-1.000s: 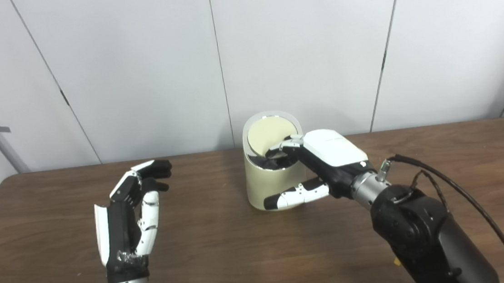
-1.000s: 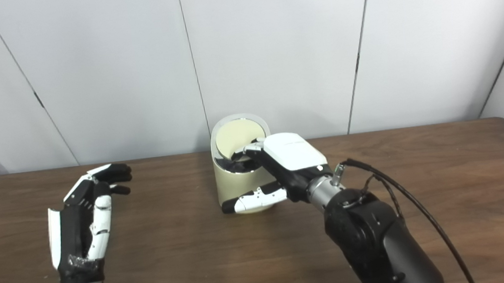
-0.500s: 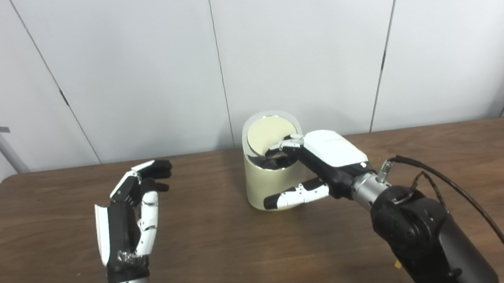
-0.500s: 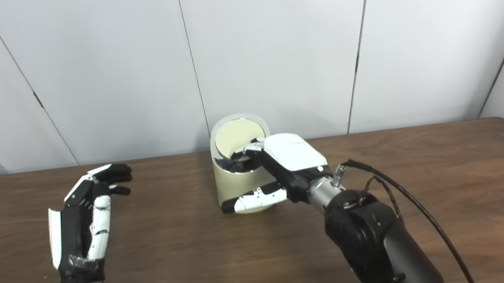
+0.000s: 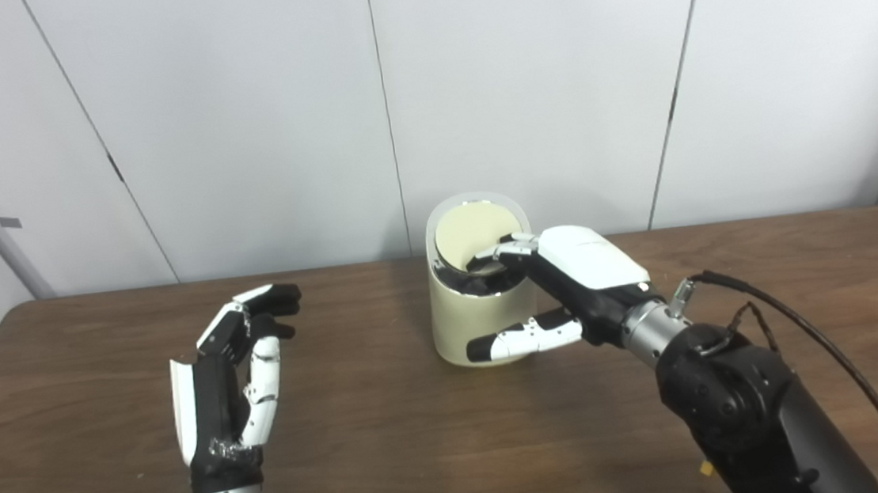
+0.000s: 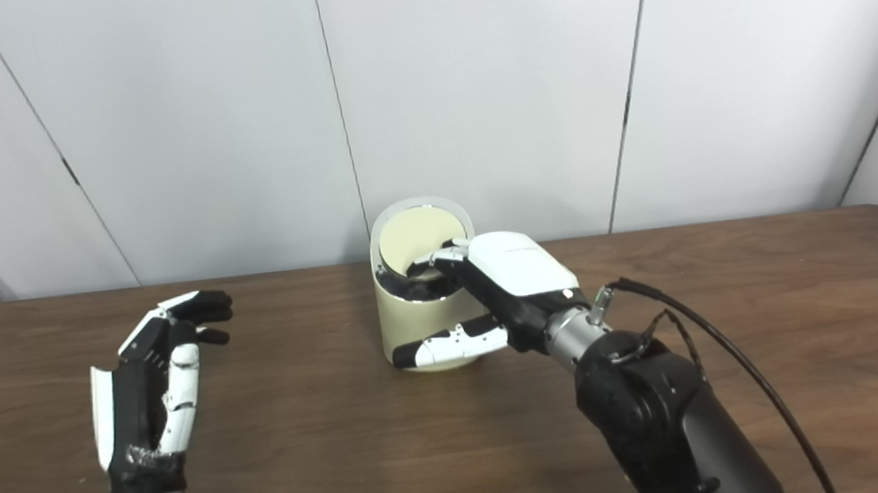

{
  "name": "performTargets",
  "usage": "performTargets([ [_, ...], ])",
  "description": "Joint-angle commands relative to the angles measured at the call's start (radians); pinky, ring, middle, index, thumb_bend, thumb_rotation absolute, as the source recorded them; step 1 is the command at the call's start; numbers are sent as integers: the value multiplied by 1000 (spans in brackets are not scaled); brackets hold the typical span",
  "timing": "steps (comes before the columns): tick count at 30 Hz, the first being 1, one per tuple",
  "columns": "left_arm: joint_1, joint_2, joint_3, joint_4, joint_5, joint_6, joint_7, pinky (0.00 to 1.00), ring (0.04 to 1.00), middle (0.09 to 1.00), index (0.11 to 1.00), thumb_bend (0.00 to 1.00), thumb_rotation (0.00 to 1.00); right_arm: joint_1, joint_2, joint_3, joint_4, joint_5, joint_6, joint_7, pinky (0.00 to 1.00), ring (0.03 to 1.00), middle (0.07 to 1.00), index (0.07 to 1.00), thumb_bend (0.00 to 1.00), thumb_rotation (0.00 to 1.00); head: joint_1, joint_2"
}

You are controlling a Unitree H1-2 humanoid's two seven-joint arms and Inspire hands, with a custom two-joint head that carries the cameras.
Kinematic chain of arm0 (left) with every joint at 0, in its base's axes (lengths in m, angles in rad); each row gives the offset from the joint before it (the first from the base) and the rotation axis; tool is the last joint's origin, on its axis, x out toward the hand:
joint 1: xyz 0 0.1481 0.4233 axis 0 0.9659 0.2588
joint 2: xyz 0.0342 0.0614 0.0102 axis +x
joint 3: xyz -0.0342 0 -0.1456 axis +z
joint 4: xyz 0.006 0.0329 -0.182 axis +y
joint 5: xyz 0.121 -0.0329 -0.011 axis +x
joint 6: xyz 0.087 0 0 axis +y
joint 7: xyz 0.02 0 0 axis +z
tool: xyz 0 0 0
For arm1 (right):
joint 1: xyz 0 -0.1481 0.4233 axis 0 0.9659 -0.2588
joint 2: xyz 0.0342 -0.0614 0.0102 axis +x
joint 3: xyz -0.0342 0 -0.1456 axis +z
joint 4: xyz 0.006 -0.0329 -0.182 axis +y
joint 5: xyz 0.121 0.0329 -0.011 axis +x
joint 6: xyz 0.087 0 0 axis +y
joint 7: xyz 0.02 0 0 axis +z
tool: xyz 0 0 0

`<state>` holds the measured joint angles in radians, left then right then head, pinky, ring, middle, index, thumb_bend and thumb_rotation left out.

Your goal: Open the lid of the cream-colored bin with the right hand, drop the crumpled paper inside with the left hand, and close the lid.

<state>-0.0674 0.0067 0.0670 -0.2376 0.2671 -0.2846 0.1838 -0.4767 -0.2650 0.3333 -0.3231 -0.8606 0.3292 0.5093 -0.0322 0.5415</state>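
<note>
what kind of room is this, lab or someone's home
Most likely a lab or test room, not a home: plain white wall panels, a bare brown table, and only a cream bin set out.

Lab-like room: bare panelled wall (image 5: 536, 87), table (image 5: 424, 438)

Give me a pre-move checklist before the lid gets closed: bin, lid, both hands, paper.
1. Lid tipped inward, front edge down in the bin: ok.
2. Right hand at the bin, fingers at the opening's rim, thumb across the front wall: ok.
3. Left hand apart from the bin, open, holding nothing: ok.
4. Crumpled paper inside the bin: cannot tell, the interior is dark and partly hidden by the fingers.
5. No paper in view on the table: ok.
6. Bin standing upright: ok.
</note>
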Motion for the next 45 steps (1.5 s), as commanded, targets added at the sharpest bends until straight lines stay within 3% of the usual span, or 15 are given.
performTargets([
  [1,-33,1,-3,-8,0,-31,5,539,647,664,646,342,797,9,-13,-6,-5,2,28,31,867,907,832,800,956,915,-1,0],
  [20,-39,1,-1,5,-7,-46,8,540,645,661,643,351,783,11,-8,-20,1,-3,25,16,856,902,839,803,952,896,-4,-10],
  [32,-36,2,-3,10,-12,-53,7,539,647,661,646,381,777,17,-6,-39,-56,-10,37,18,863,913,853,822,923,880,-4,-13],
  [45,-37,-4,-4,-12,-2,-40,8,545,640,656,641,342,788,31,-5,-8,-17,-15,22,20,828,887,830,789,954,890,13,-1],
])
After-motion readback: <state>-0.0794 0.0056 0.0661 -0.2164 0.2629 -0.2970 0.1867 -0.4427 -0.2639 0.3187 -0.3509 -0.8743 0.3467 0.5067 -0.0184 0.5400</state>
